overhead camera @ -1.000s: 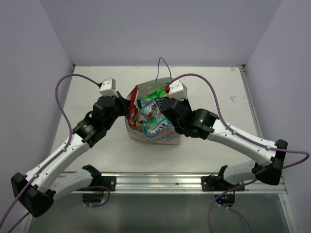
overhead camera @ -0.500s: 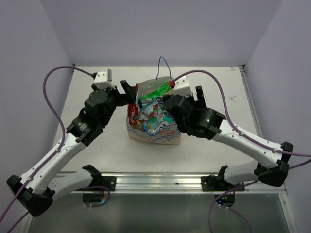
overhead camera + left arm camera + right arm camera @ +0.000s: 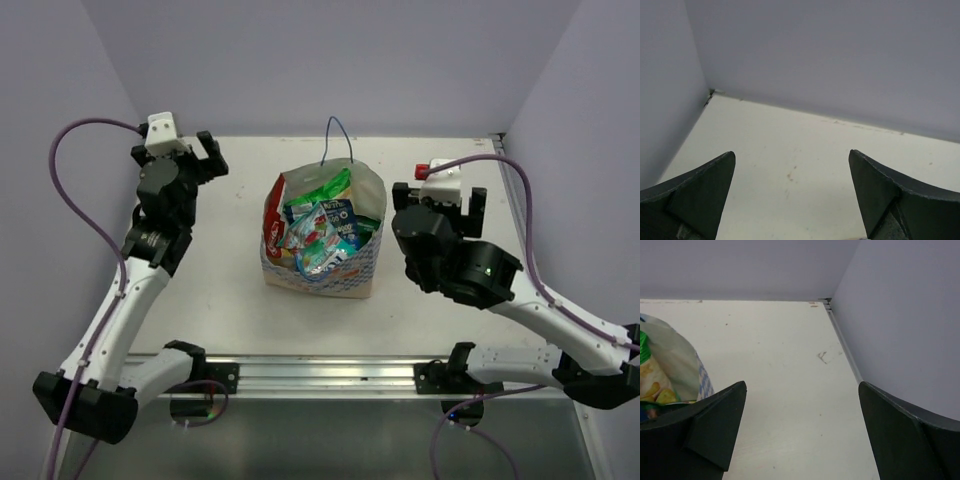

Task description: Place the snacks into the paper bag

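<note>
Paper bag (image 3: 345, 283): it stands upright at the middle of the table (image 3: 220, 300), mouth open, apart from both arms. It looks light, so a brush from either arm as it swings could tip it over.
Snacks (image 3: 312, 238): every packet I can see is in the bag, heaped up to the rim. I cannot count them in the pile, so the tiny sachet may be buried or missing.
Red-yellow packet (image 3: 272, 238): it is pressed against the bag's left wall. The wall bulges there, and a nudge could fold it outward.
Right gripper (image 3: 802, 390): jaws spread wide and holding nothing, just to the right of the bag. Its wrist view shows the bag's edge at the left, so a leftward sweep would hit the bag first.
Green-white chip bag (image 3: 318, 190): it stands on end at the far side and reaches just below the rim. It is the likeliest to slide out if the bag is jolted.
Left gripper (image 3: 791, 165): jaws spread wide and empty, well to the left of the bag, facing bare table and the back wall.
Blue string handle (image 3: 335, 135): its loop stands upright at the far rim, where a passing finger could snag it and drag the bag.
</note>
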{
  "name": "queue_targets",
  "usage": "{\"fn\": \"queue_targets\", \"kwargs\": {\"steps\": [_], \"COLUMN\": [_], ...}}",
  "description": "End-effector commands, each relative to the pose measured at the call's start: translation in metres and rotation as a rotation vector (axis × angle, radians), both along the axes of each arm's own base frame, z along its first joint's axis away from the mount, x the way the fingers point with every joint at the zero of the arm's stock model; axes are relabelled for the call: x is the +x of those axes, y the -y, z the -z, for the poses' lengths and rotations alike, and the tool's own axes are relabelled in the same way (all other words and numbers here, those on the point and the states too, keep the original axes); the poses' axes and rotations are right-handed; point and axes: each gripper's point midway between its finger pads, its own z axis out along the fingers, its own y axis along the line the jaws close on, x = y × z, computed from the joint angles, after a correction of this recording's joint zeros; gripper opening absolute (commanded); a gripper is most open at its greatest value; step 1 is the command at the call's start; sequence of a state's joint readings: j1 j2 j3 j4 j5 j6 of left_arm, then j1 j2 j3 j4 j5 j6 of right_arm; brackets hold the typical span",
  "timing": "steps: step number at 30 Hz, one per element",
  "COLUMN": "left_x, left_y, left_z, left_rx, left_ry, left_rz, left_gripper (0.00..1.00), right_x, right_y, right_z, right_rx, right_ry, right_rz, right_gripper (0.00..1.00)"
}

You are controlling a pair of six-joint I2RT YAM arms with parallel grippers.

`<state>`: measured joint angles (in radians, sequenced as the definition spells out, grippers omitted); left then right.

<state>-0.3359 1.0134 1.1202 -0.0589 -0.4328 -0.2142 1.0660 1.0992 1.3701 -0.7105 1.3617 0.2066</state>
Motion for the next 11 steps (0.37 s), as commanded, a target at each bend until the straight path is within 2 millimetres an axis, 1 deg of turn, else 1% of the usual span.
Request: {"fn": "queue_targets", "kwargs": {"steps": [1,2,4,6,8,11], "left_x": [0.018,0.021,0.025,0.028,0.029,0.029], "left_y": [-0.019,-0.022,-0.028,-0.030,-0.032,-0.033], "left_z": [0.050,0.051,0.052,0.055,0.057,0.061], "left_rx": [-0.018,-0.022,-0.030,-0.037,-0.039,-0.034], "left_ry": [-0.112,-0.112,-0.117,-0.129,-0.133,-0.141], "left_rz": [0.031,0.029,0.035,0.041,0.042,0.042], "left_gripper": [1.00,1.00,1.00,1.00,1.00,1.00], "right_x": [-0.012,-0.016,-0.019,-0.022,-0.021,-0.020], "right_y": [0.030,0.037,0.046,0.053,0.054,0.058], "right_z": [-0.002,-0.003,0.003,0.004,0.011,0.015], "right_rx": [0.028,0.039,0.035,0.049,0.052,0.062], "right_ry": [0.066,0.074,0.075,0.080,0.069,0.067], "right_rz": [0.107,0.113,0.131,0.140,0.134,0.151], "right_gripper": [0.99,0.99,0.99,0.99,0.99,0.99]}}
